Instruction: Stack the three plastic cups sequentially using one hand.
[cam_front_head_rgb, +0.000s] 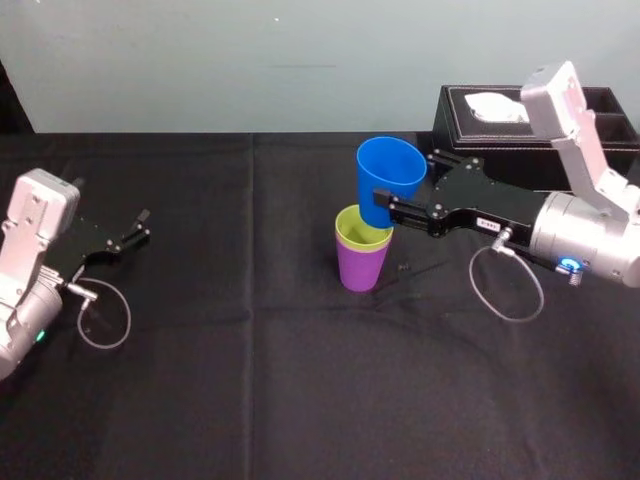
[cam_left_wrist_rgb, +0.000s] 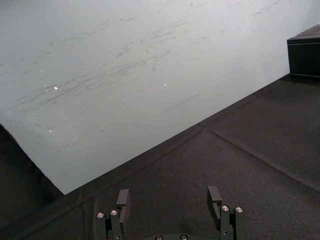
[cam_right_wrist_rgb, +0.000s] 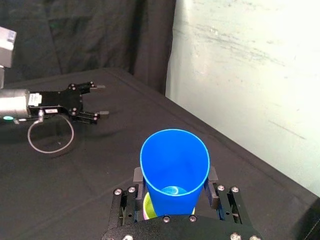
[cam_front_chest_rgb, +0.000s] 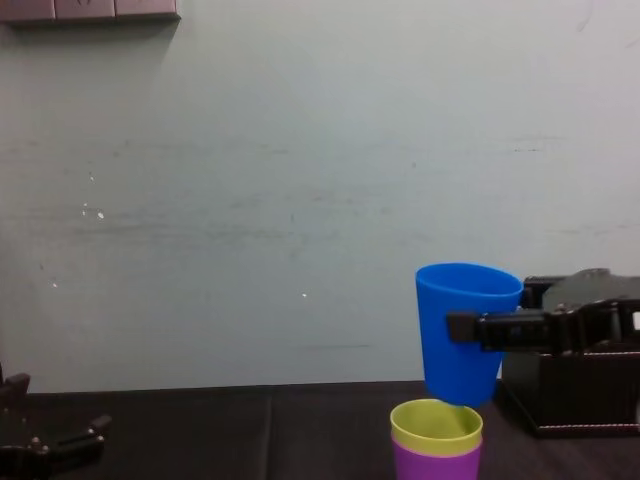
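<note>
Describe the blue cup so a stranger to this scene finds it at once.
On the black-clothed table, look left of the black tissue box at the back right. There the right gripper holds the blue cup over a yellow-green cup nested in a purple one. It is the only blue cup and the only one lifted off the table.

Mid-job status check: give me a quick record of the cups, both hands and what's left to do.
stack: yellow-green cup nested in purple cup, upright on the black table
blue cup: held over the stack, mouth up, slightly tilted, base about level with the yellow-green rim, not seated
right hand: shut on the blue cup's wall
left hand: open, parked at the table's left side, holding nothing
nearby: black tissue box behind the right arm
remaining: lower the blue cup into the stack, then release
</note>
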